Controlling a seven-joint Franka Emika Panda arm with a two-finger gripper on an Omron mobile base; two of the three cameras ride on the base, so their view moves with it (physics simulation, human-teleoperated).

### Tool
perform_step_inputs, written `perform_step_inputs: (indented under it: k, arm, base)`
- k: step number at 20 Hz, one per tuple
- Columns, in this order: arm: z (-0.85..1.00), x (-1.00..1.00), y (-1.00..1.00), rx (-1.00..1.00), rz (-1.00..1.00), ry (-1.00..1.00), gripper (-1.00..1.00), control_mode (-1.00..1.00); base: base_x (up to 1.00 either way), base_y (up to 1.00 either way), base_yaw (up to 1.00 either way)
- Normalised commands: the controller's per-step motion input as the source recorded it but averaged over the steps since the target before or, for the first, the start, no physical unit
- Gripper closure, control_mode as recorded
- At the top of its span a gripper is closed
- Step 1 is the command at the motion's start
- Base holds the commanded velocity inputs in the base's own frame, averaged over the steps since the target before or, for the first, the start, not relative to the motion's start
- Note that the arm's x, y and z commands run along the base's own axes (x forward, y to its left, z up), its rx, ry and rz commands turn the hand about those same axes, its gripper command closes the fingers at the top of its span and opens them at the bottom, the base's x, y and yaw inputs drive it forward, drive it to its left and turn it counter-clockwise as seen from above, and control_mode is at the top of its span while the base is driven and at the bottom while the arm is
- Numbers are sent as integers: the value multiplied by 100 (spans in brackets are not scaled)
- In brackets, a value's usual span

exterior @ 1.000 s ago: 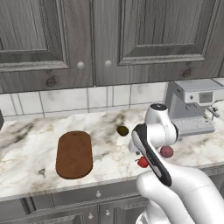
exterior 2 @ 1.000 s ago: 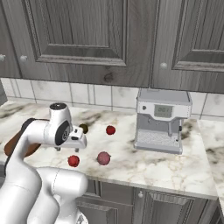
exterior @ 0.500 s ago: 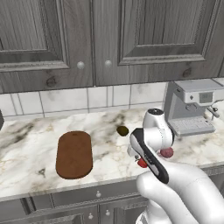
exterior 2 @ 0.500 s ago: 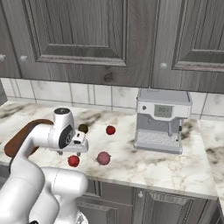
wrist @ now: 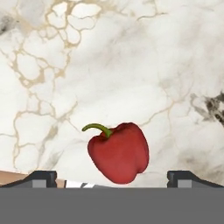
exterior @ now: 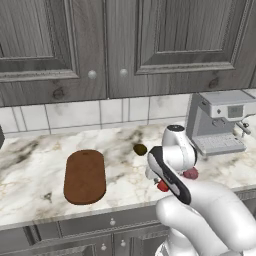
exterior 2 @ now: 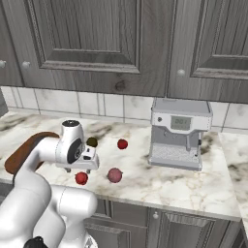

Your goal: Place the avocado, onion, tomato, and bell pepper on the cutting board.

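Note:
The bell pepper (wrist: 118, 153), red with a curled green stem, lies on the marble counter between my gripper's (wrist: 112, 178) two dark fingertips, which stand wide open and hold nothing. From the right, my gripper (exterior 2: 80, 168) hangs just above the bell pepper (exterior 2: 81, 178). The pink-purple onion (exterior 2: 115, 175) rests to its right. Farther back lie the dark avocado (exterior 2: 92, 142) and the round red tomato (exterior 2: 122, 144). The brown cutting board (exterior: 85, 176) lies bare at the left, well apart from the vegetables, with the avocado (exterior: 140, 149) to its right.
A grey coffee machine (exterior 2: 179, 133) stands at the right on the counter. Grey wall cabinets hang above the tiled backsplash. The counter's front edge (exterior: 100, 212) runs close to the bell pepper (exterior: 162, 186) and the onion (exterior: 190, 173).
The hand has sunk lower over the bell pepper. The vegetables and the board have not moved.

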Motion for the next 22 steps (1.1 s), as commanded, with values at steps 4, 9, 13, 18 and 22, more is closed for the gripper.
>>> perform_step_inputs:
  k: [4,9,13,18,22]
  arm:
    - [-28,0,-6,0,0,0,-100,-100]
    - [-36,0,-2,0,0,1,-100,-100]
    - [-40,0,0,0,0,1,-100,-100]
    - [-42,0,0,0,0,1,-100,-100]
    - [-44,0,0,0,0,0,-100,-100]
  base:
    - [0,0,0]
    - [0,0,0]
    - [0,0,0]
    - [0,0,0]
    - [0,0,0]
